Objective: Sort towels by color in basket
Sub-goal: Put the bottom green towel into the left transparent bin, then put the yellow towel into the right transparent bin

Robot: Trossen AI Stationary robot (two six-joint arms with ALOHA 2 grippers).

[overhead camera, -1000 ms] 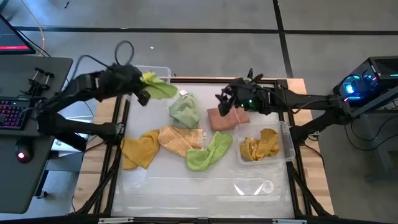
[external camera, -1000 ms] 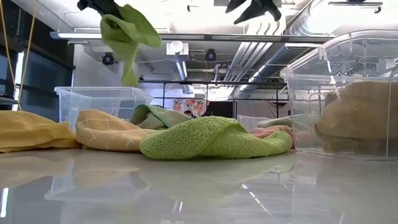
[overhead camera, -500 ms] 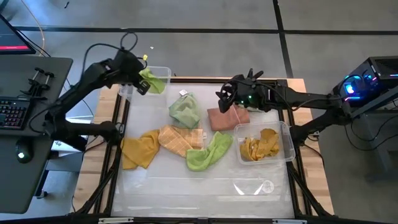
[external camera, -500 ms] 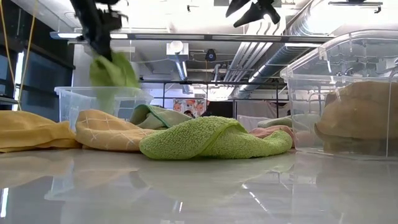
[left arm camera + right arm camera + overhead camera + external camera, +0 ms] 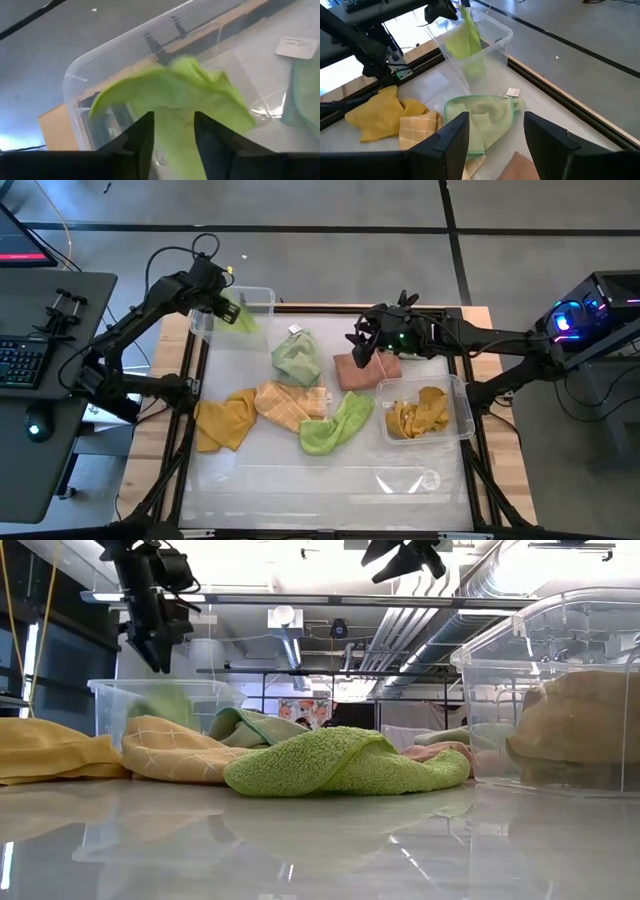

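The left gripper (image 5: 222, 295) hangs over the clear bin (image 5: 262, 298) at the far left corner of the tabletop (image 5: 300, 480). Its fingers (image 5: 141, 135) stand apart, and a lime green towel (image 5: 170, 95) sits just below them, inside the bin's walls (whether the fingers touch it cannot be told). From the low view the cloth shows as a green blur behind the bin's front wall.

The right gripper (image 5: 362, 345) hovers above the salmon pink towel (image 5: 365, 370) near the middle of the far edge, its fingers (image 5: 455, 140) partly open and holding nothing.

Lying loose on the tabletop are 4 more cloths. A pale green towel (image 5: 297, 357) with a white tag lies just beside the pink one. Nearer the front edge a mustard yellow towel (image 5: 225, 423) lies to the left, a peach-orange checked towel (image 5: 290, 406) touches it, and a second lime green towel (image 5: 336, 425) overlaps the checked one's right end.

A second clear bin (image 5: 458, 395) on the right holds crumpled mustard yellow cloth (image 5: 418, 415).
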